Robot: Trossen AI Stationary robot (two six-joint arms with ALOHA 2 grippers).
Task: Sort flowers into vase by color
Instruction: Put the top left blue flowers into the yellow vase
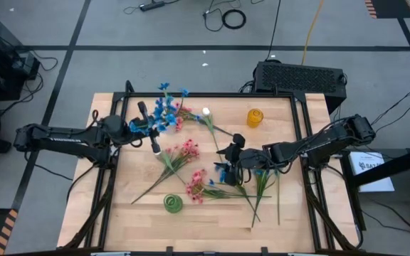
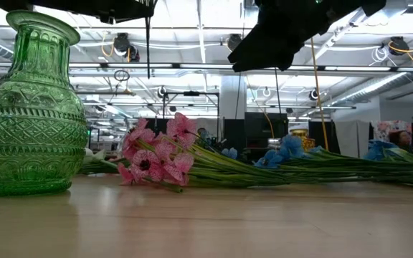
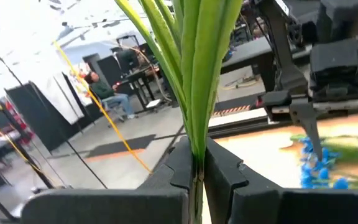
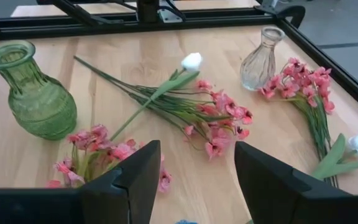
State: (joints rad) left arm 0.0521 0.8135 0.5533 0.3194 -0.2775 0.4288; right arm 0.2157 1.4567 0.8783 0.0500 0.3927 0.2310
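A: How far along is the sorting?

B: Barely begun, I judge. The green vase stands with no stems in it, and so does the clear vase. The amber vase near the table's far edge looks empty from above too.

A: Where are the flowers, then?

B: Mostly flat on the table. Pink sprigs lie mid-table, more pink sits near the green vase, and a white bud lies among the stems. Some blue blossoms and long green stems rest toward the right side.

A: Is either arm holding anything?

B: The left gripper is clamped tight on a bundle of green stems; from above, a blue cluster shows at that gripper, lifted over the table's far left part. So one blue bunch is in hand, not yet in any vase.

A: And the other?

B: The right gripper hangs well above the middle of the table, fingers apart, nothing between them. Pink blossoms lie just ahead of it.

A: What is left?

B: Nearly everything: every colour has yet to go in a vase.

A: Any labels or writing?

B: White lettering runs along the left arm, and a white label sits off the table's right edge; I cannot read either
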